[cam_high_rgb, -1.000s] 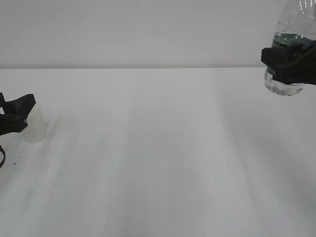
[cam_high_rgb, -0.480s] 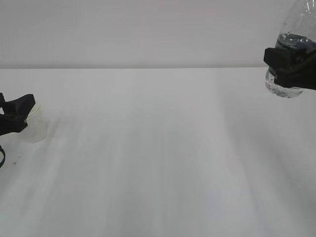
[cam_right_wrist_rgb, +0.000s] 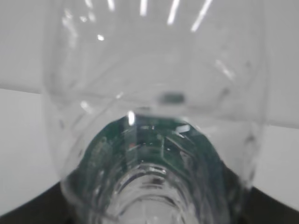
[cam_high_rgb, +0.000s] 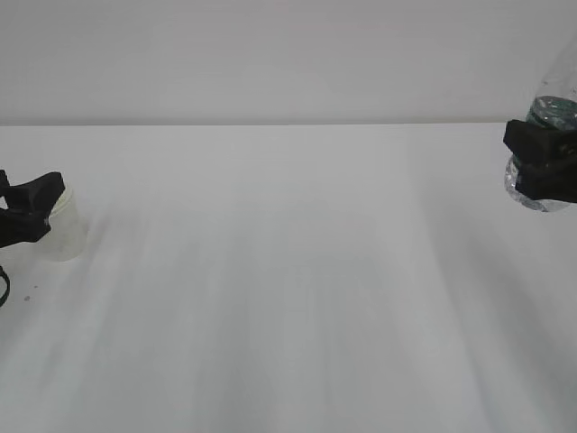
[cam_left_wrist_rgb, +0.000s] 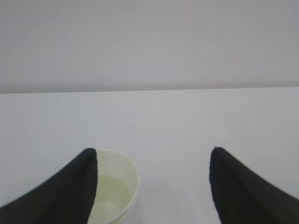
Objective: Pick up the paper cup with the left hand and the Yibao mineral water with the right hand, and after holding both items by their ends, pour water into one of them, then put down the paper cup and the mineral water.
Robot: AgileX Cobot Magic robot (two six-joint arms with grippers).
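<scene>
The paper cup [cam_high_rgb: 65,227] stands on the white table at the far left. In the left wrist view the cup [cam_left_wrist_rgb: 117,184] has clear liquid in it and sits against the left finger [cam_left_wrist_rgb: 70,186]. My left gripper [cam_left_wrist_rgb: 152,158] is open, with wide free space to the right finger; it also shows in the exterior view [cam_high_rgb: 27,215]. My right gripper [cam_high_rgb: 544,167] is shut on the Yibao mineral water [cam_high_rgb: 552,106] and holds it above the table at the far right edge. The bottle [cam_right_wrist_rgb: 154,116] fills the right wrist view and shows its green label.
The white table [cam_high_rgb: 288,271] runs across the whole view, with a plain pale wall [cam_high_rgb: 270,54] behind it. A few small dark specks [cam_high_rgb: 27,295] lie near the cup.
My right gripper has moved right and slightly down with the bottle, partly leaving the frame. The left gripper and the cup have not moved.
</scene>
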